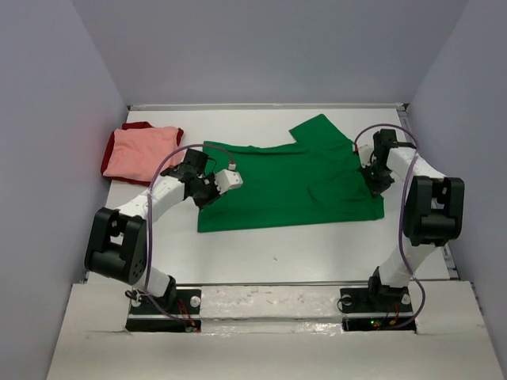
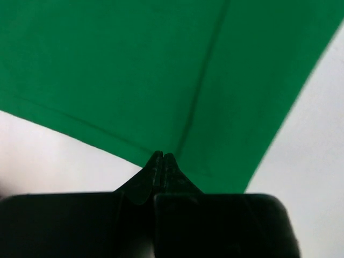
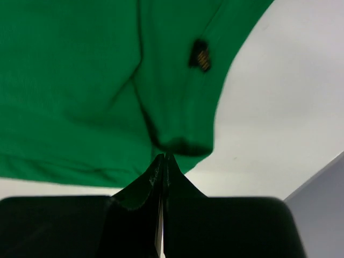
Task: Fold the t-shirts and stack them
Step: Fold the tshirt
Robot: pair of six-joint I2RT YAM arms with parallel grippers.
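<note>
Green shirt: spread flat mid-worktop, long axis running left to right, one sleeve pointing to the far side.
Left pincer: at the shirt's left end, jaws pressed together, tips right at the hem where a seam meets it; cloth caught between them or not, cannot tell.
Right pincer: at the shirt's right end, jaws likewise pressed together, tips against a small bunched fold of cloth; a true pinch cannot be confirmed.
Key relation: shirt lying between the two pincers, one at each short end; cloth stretching inward and away from each tip.
Nearer arm: neither, each touching or just beside its own end.
Likely next move: probably both pincers opening and the arms drawing back, with the green shirt left spread flat.
Pink shirt: folded at the far-left corner, well apart from the right pincer, near the left arm.
Dark red shirt: under the pink one, only its edges showing.
Count of shirts: three, namely one green, one pink, one dark red.
Count of pincers: two.
Stack: two shirts so far, by the look of it; green one not yet folded.
</note>
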